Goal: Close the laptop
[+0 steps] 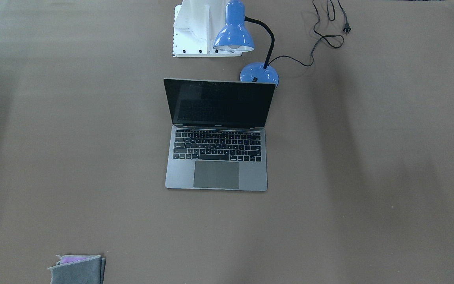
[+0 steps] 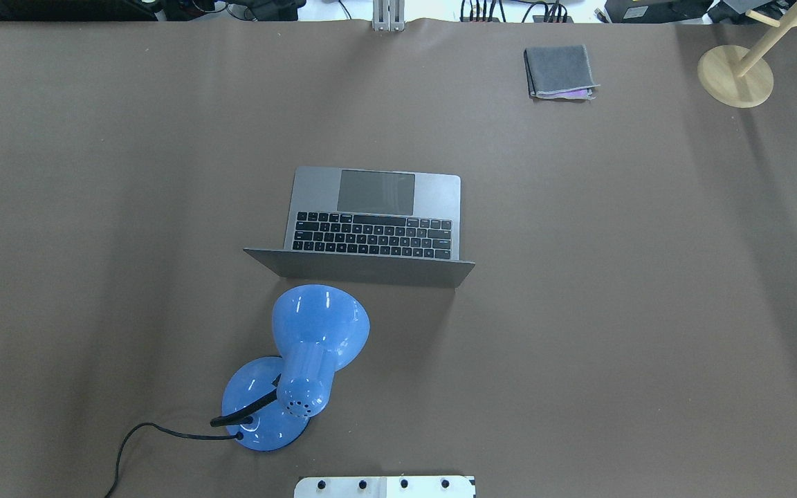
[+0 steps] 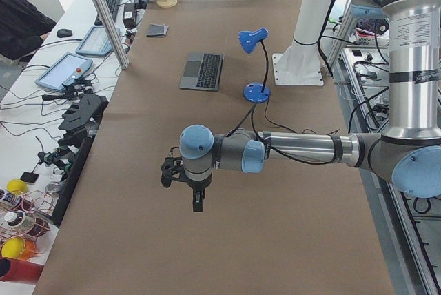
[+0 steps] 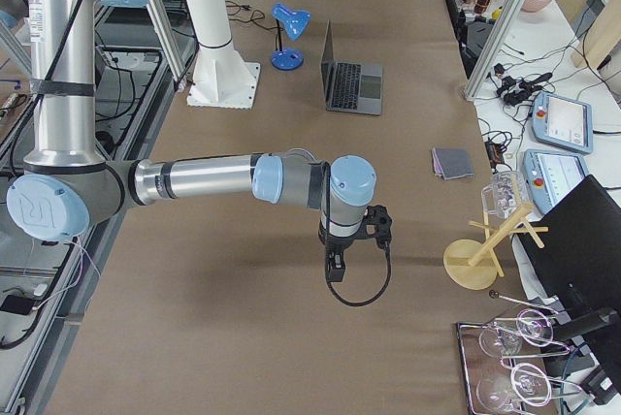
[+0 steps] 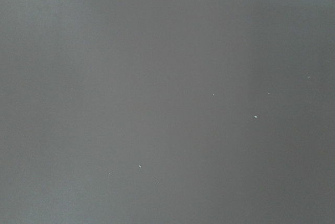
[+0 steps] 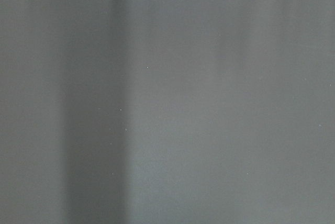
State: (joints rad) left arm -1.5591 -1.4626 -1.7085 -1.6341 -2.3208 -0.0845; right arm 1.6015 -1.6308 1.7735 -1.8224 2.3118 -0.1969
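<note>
The laptop (image 1: 216,157) stands open in the middle of the table, its dark screen (image 1: 219,103) upright. In the overhead view (image 2: 374,228) its lid back faces the robot. It also shows far off in the left side view (image 3: 201,71) and the right side view (image 4: 351,80). My left gripper (image 3: 196,202) shows only in the left side view, hanging over bare table far from the laptop; I cannot tell if it is open or shut. My right gripper (image 4: 335,271) shows only in the right side view, also far from the laptop; I cannot tell its state. Both wrist views show only brown table.
A blue desk lamp (image 2: 301,360) stands just behind the laptop lid, on the robot's side, its black cord (image 1: 321,37) trailing away. A folded grey cloth (image 2: 559,71) lies at the far right. A wooden stand (image 2: 736,75) sits at the far right corner. The white robot base (image 1: 197,27) is behind the lamp.
</note>
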